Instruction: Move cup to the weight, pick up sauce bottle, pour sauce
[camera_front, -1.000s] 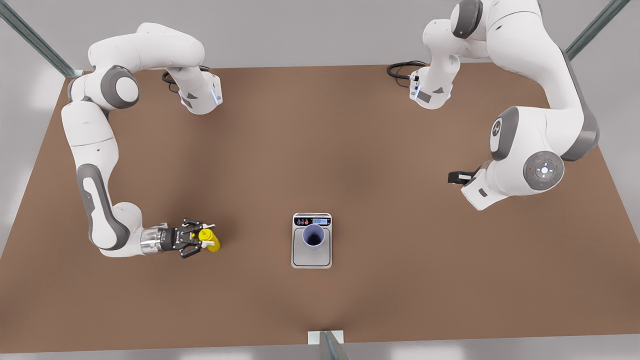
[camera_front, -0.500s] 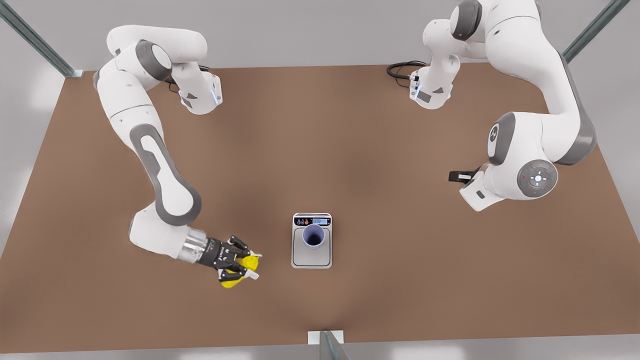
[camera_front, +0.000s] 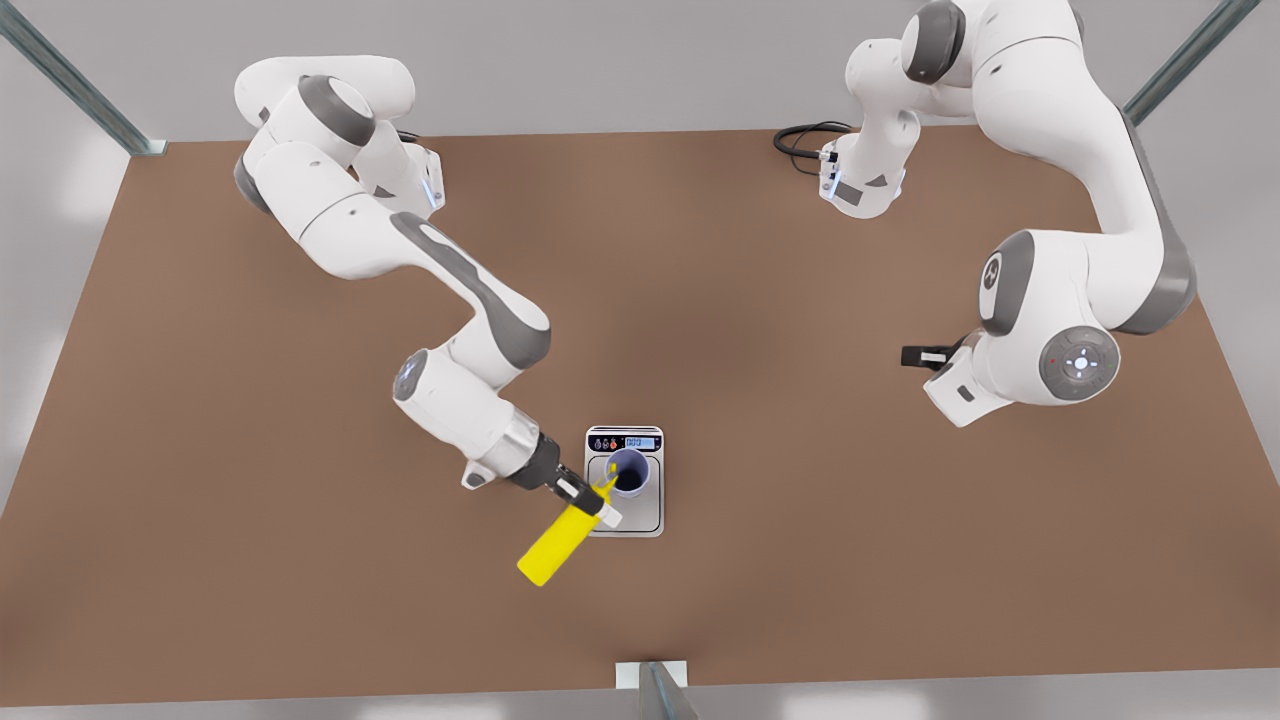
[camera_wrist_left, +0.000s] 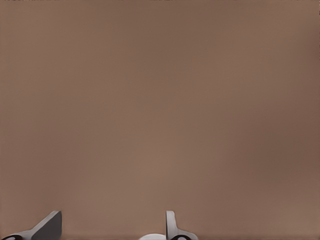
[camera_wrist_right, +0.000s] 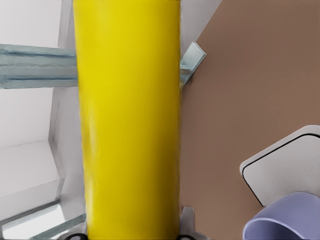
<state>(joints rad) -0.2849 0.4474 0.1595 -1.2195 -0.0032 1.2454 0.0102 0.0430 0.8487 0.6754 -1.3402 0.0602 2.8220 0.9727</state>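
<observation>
Sauce bottle (camera_front: 553, 545) over brown table (camera_front: 300, 550), grey walls (camera_front: 620, 60)

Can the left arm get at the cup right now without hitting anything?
Probably not cleanly. The left gripper waits open, far off at the front view's right, while the right gripper holds the sauce bottle tilted over the cup on the weight.

Light was even and soft across the matte brown counter (camera_front: 760, 300), with faint, diffuse shadows near its centre and no glare; edges rendered slightly smeared in the wrist views.
</observation>
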